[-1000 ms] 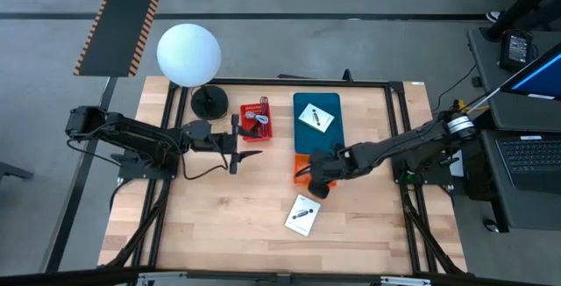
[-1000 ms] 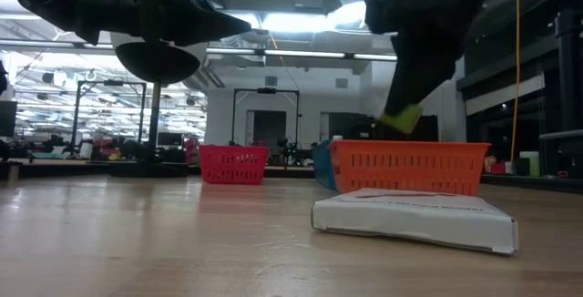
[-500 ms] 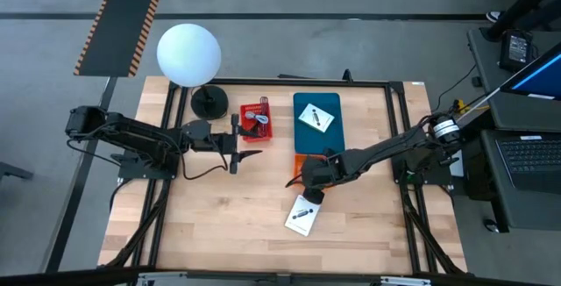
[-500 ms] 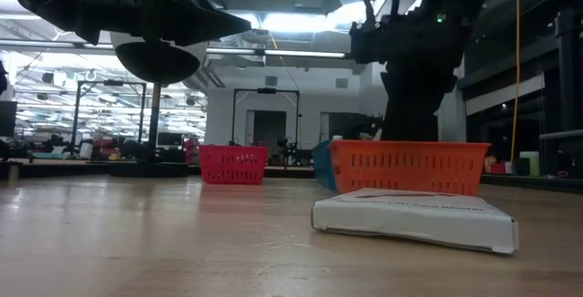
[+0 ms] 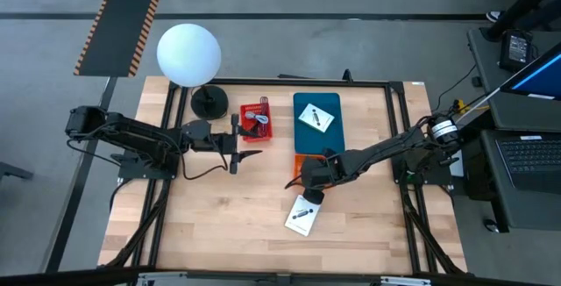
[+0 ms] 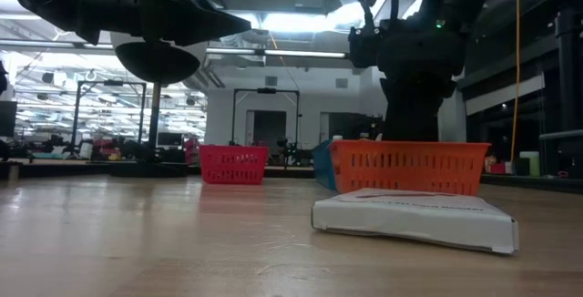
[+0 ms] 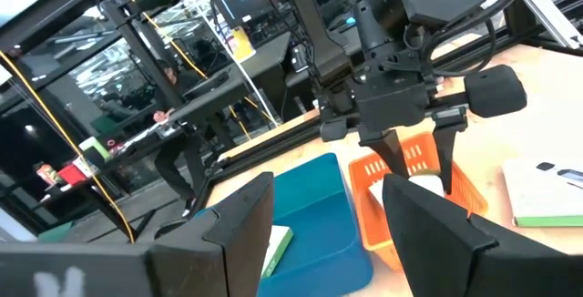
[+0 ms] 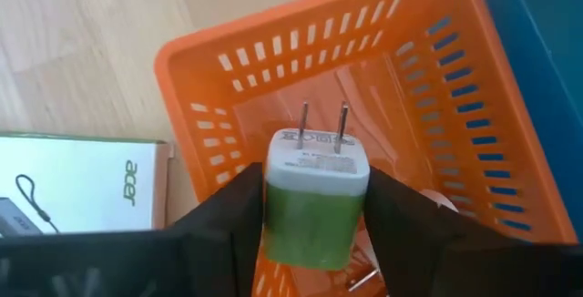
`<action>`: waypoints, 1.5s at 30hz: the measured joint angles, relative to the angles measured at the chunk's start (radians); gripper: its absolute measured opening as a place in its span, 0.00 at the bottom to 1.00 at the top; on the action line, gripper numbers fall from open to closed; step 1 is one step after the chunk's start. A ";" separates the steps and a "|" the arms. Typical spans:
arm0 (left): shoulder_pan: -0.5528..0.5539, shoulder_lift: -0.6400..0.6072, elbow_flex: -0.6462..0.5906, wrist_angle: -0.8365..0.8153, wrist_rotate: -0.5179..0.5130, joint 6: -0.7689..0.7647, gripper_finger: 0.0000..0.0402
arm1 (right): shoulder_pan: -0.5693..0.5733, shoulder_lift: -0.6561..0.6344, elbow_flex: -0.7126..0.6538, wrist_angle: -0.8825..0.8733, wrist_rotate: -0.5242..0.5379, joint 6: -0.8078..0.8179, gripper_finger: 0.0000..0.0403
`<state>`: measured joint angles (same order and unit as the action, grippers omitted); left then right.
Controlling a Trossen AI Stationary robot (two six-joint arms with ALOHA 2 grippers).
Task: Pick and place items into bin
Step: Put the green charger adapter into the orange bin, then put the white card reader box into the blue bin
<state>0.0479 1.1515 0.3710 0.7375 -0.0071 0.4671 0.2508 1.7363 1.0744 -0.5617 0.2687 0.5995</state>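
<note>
High view: right gripper (image 5: pixel 307 181) shifted a second ago from over the far side of the orange slotted plastic basket (image 5: pixel 300 158) to its near corner, and parked there since. Meaning for the task: carry over, release pending. Left gripper (image 5: pixel 241 146) idle above the wooden bench (image 5: pixel 219 225), beside the small red plastic basket (image 5: pixel 256 121). Flat white cardboard box (image 5: pixel 301 215) on the bench just in front of the orange basket, not yet binned. Blue plastic bin (image 5: pixel 329 137) just behind the orange basket, with a white card inside. White globe lamp (image 5: pixel 188 53) at the far corner, well clear.

Low view: right gripper (image 6: pixel 412 119) dropped low behind the orange basket (image 6: pixel 410 168) wall; the green item seen above the rim a second ago now hidden. White box (image 6: pixel 414 220) lying in front, red basket (image 6: pixel 233 163) farther back.

Left wrist view: left fingers (image 7: pixel 246 215) spread apart, nothing between. Right gripper (image 7: pixel 417 162) pointing down into the orange basket (image 7: pixel 465 188), blue bin (image 7: pixel 319 215) alongside.

Right wrist view: green-and-white cube-shaped plug charger (image 8: pixel 316 197), prongs forward, pressed on both sides by the right fingers (image 8: pixel 223 215), directly over the open orange basket (image 8: pixel 273 69). Grip possibly slackening; impossible to tell. Nothing blocking the drop; basket rim and white box (image 8: pixel 82 183) close by for the retreat.
</note>
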 joint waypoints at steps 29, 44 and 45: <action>-0.080 0.000 0.000 -0.038 0.000 -0.089 0.50 | 0.187 -0.148 0.141 -0.219 0.246 0.028 0.02; -0.282 0.017 0.006 -0.091 -0.151 -0.159 0.32 | 0.251 -0.153 0.032 -0.070 0.091 0.252 0.00; -0.301 0.029 0.017 -0.109 -0.182 -0.159 0.31 | 0.251 -0.153 0.032 -0.068 0.086 0.259 0.00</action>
<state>-0.2528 1.1800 0.3876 0.6288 -0.1894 0.3085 0.5022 1.5829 1.1061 -0.6295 0.3544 0.8589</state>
